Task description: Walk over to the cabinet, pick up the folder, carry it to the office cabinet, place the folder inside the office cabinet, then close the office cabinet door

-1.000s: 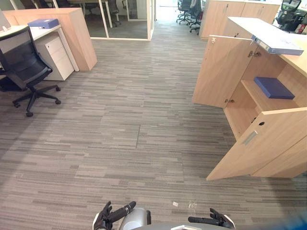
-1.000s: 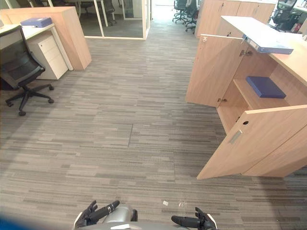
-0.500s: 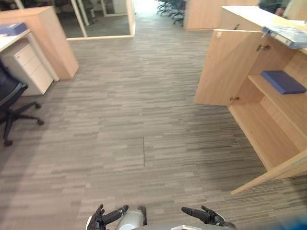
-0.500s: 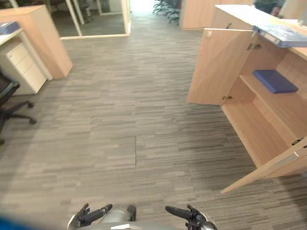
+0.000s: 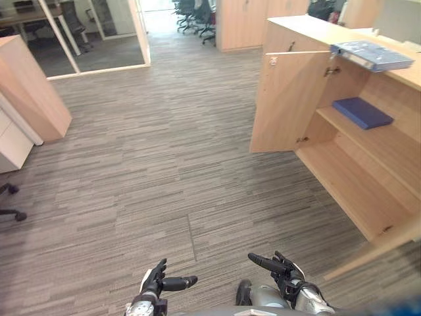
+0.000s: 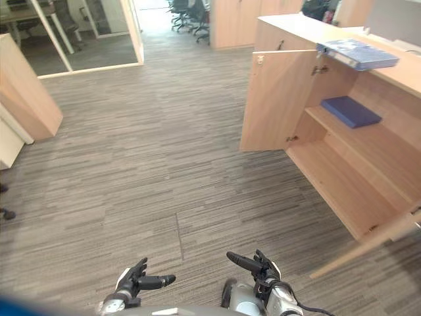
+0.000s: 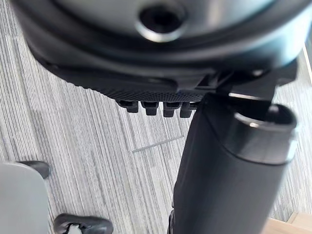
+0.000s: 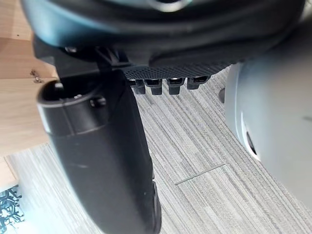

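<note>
A light blue folder (image 5: 372,55) lies on top of the wooden office cabinet (image 5: 309,29) at the right. Below it the cabinet stands open, its left door (image 5: 286,99) swung out, and a dark blue folder (image 5: 362,112) lies flat on the upper shelf. The lower shelf (image 5: 348,187) is bare. My left hand (image 5: 154,284) and right hand (image 5: 279,270) hang low over the grey carpet, well short of the cabinet. Both are open with straight fingers and hold nothing, as the left fingers (image 7: 156,107) and right fingers (image 8: 165,85) show over the carpet.
The cabinet's other door (image 5: 388,243) juts out low at the right. A wooden partition (image 5: 29,92) and a white drawer unit (image 5: 10,141) stand at the left, with a chair base (image 5: 10,204) beside them. A glass-walled room (image 5: 99,33) and office chairs (image 5: 191,13) lie far ahead.
The camera has swung right: the desk and black chair slid out at the left, and the open cabinet shows more squarely. Both hands stay low, open and empty.
</note>
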Robot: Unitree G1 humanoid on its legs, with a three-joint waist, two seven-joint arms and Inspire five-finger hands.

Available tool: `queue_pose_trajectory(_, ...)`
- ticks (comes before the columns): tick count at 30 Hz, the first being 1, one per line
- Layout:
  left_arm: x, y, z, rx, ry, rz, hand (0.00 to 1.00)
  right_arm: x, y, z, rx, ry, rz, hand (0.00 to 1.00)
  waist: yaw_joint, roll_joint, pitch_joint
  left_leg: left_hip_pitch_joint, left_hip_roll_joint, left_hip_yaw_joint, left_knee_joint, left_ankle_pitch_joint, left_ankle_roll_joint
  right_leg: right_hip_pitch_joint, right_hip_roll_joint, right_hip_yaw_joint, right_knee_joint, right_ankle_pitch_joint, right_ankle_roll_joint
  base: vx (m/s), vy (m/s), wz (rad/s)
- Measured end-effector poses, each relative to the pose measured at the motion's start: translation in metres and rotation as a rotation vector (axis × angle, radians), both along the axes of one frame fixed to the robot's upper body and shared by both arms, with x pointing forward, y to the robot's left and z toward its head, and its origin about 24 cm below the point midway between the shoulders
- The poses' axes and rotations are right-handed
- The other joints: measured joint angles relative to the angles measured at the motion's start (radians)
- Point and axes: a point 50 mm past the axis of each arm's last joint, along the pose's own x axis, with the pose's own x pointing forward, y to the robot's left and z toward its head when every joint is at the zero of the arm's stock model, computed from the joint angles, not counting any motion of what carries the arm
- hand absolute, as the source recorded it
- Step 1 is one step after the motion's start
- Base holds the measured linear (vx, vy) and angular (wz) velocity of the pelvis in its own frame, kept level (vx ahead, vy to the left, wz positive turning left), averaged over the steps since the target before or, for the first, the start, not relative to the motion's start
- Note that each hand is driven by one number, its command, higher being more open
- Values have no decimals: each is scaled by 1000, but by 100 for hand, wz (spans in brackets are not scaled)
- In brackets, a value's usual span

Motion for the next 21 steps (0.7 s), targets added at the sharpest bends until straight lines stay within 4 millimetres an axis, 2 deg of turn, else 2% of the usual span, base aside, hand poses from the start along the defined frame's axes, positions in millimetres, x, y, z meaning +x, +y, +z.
queue_pose_trajectory(1, 1, -3, 0, -10, -4, -12, 100, -3, 0, -1, 4, 8, -10, 100, 1, 12, -4, 17, 31, -26, -17, -11, -10, 18, 25, -34, 1, -30, -55, 384, -248, 67)
queue_pose_trajectory(2, 0, -6, -1, -19, 0, -12, 100, -4, -1, -1, 6, 11, -18, 100, 1, 22, -9, 23, 50, -33, -26, -15, -15, 26, 42, -43, 1, -50, -57, 411, -257, 41)
queue_pose_trajectory(3, -4, -8, -2, -28, 9, 2, 100, -6, -2, -2, 11, 16, -36, 100, 1, 31, -12, 29, 72, -43, -17, -16, -38, 40, 68, -53, -4, -70, -70, 351, -228, 16)
queue_pose_trajectory(5, -5, -7, -2, -39, 13, 21, 100, -11, -1, -4, 28, 39, -64, 100, 1, 30, -14, 17, 125, -56, 119, -48, -97, 121, 138, -64, -61, -102, -94, 485, -328, -2)
queue_pose_trajectory(6, -6, -7, -3, -43, 15, 30, 100, -15, -1, -5, 31, 47, -76, 100, 1, 28, -15, 9, 133, -57, 173, -53, -111, 146, 154, -62, -81, -107, -95, 539, -294, -11)
queue_pose_trajectory(8, -10, -3, -3, -52, 18, 78, 100, -30, -5, -9, 32, 77, -120, 100, -1, 30, -36, -77, 145, -70, 442, -47, -160, 219, 198, -45, -143, -125, -101, 463, -136, -22)
queue_pose_trajectory(9, -12, -2, -3, -66, 11, 134, 100, -40, -8, -11, 24, 99, -124, 100, -2, 40, -53, -163, 145, -87, 636, 10, -216, 246, 222, -25, -168, -133, -108, 376, -15, -36)
queue_pose_trajectory(10, -14, -1, -3, -73, 12, 163, 100, -44, -10, -12, 20, 109, -126, 100, -1, 45, -57, -206, 147, -94, 727, 50, -240, 261, 232, -13, -178, -138, -110, 459, 22, -54)
queue_pose_trajectory(11, -17, 2, -4, -85, 11, 230, 100, -50, -13, -13, 17, 124, -147, 100, 1, 48, -57, -289, 148, -87, 910, 87, -256, 291, 248, 21, -194, -148, -116, 449, 56, -69)
queue_pose_trajectory(12, -18, 6, -3, -86, 7, 280, 100, -54, -14, -14, 22, 143, -166, 100, 8, 45, -53, -336, 158, -55, 1018, 84, -242, 322, 253, 56, -205, -151, -120, 526, 72, -118)
queue_pose_trajectory(13, -18, 12, -3, -81, -1, 337, 100, -55, -13, -15, 24, 156, -157, 100, 17, 30, -46, -404, 172, 5, 1109, 54, -190, 374, 251, 128, -227, -154, -126, 508, 95, -120)
queue_pose_trajectory(15, -17, 15, -1, -77, -12, 368, 100, -56, -11, -15, 17, 164, -139, 100, 33, 21, -42, -469, 164, 28, 1090, 24, -143, 403, 236, 201, -226, -159, -135, 415, 152, -143)
queue_pose_trajectory(16, -11, 15, 1, -78, -40, 371, 100, -55, -9, -15, 18, 167, -120, 100, 57, 16, -39, -536, 152, 29, 1008, -9, -119, 422, 216, 280, -227, -165, -136, 335, 203, -158)
queue_pose_trajectory(17, -7, 16, 3, -77, -54, 373, 100, -53, -7, -15, 23, 165, -112, 100, 62, 6, -31, -554, 139, 17, 947, -26, -113, 434, 204, 310, -227, -167, -132, 327, 218, -155)
queue_pose_trajectory(18, -3, 17, 5, -75, -71, 372, 100, -51, -2, -16, 31, 164, -94, 100, 68, -9, -22, -567, 121, -3, 822, -36, -118, 450, 181, 344, -226, -175, -119, 326, 241, -144)
queue_pose_trajectory(19, -1, 17, 7, -71, -89, 368, 100, -49, 5, -16, 42, 162, -68, 100, 71, -30, -29, -571, 91, -72, 572, -32, -124, 458, 143, 405, -218, -208, -84, 336, 257, -141)
queue_pose_trajectory(21, -2, 17, 6, -71, -87, 366, 100, -47, 6, -16, 37, 155, -44, 100, 70, -25, -35, -572, 93, -138, 420, -16, -122, 474, 128, 448, -214, -242, -59, 347, 292, -106)
